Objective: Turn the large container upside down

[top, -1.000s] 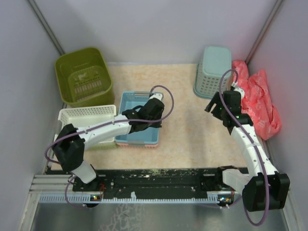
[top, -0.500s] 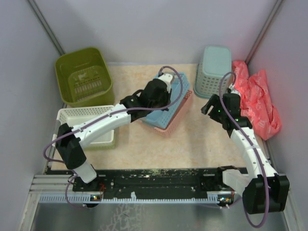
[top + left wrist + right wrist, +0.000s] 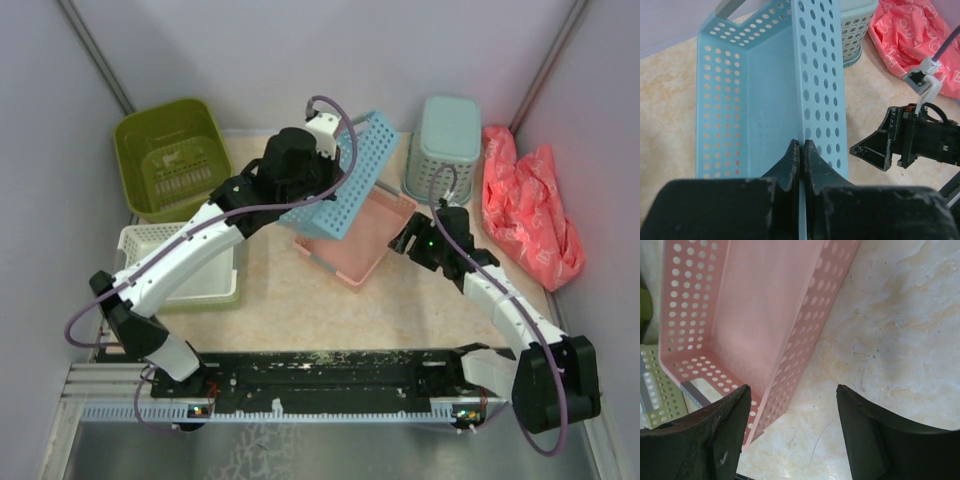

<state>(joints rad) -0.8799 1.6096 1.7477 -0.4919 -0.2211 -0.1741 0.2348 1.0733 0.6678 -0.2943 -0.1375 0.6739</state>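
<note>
The large container (image 3: 172, 160), an olive-green tub, stands upright and open at the far left corner; no gripper touches it. My left gripper (image 3: 325, 172) is shut on the wall of a light-blue perforated basket (image 3: 352, 180) and holds it lifted and tilted on edge above the table's middle. The left wrist view shows the fingers (image 3: 794, 156) pinching that blue wall (image 3: 765, 100). My right gripper (image 3: 408, 238) is open and empty beside the right edge of a pink perforated basket (image 3: 360, 235). In the right wrist view the pink basket (image 3: 750, 305) lies between and beyond the open fingers.
A teal lattice basket (image 3: 445, 145) stands upside down at the far right, with a red plastic bag (image 3: 525, 205) beside it along the right wall. A pale-green flat tray (image 3: 185, 262) lies at the near left. Grey walls enclose the table.
My left gripper has lifted the blue basket off the pink one, raised it high and tipped it on edge. The pink basket shifted right. My right gripper moved left toward the pink basket.
</note>
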